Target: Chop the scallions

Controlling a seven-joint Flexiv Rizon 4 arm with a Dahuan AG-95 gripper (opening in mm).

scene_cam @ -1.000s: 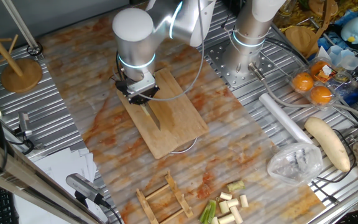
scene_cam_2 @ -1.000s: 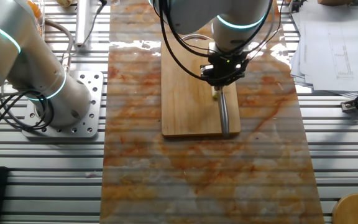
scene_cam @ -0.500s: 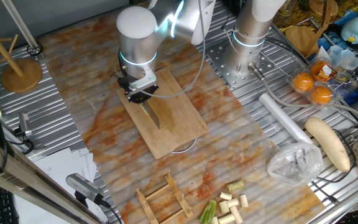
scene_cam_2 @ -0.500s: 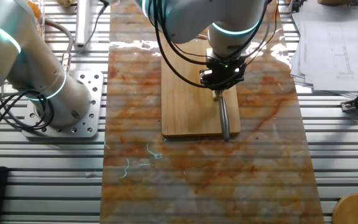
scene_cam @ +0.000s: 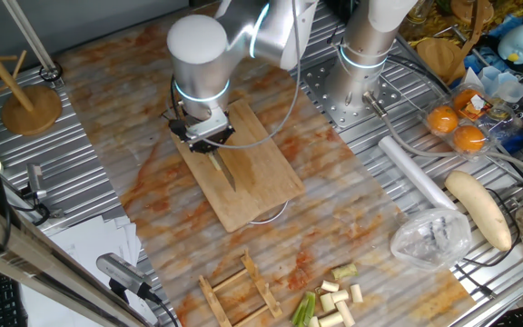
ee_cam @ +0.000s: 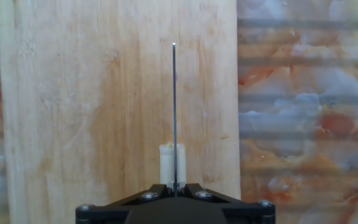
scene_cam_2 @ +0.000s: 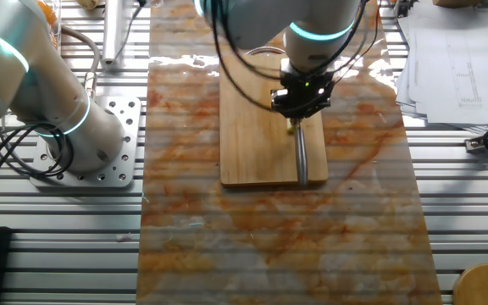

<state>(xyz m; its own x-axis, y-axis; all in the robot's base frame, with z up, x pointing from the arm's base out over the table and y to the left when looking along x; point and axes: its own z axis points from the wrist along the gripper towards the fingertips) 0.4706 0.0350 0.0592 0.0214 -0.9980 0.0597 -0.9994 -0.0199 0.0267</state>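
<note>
one fixed view: high, wide, looks down obliquely over the whole table | the other fixed view: high, from the opposite side, steeper | hand view: close, looks along the blade (ee_cam: 174, 112) | shared: the cutting board (scene_cam: 252, 177) (scene_cam_2: 257, 144) (ee_cam: 73, 106) (in all three)
</note>
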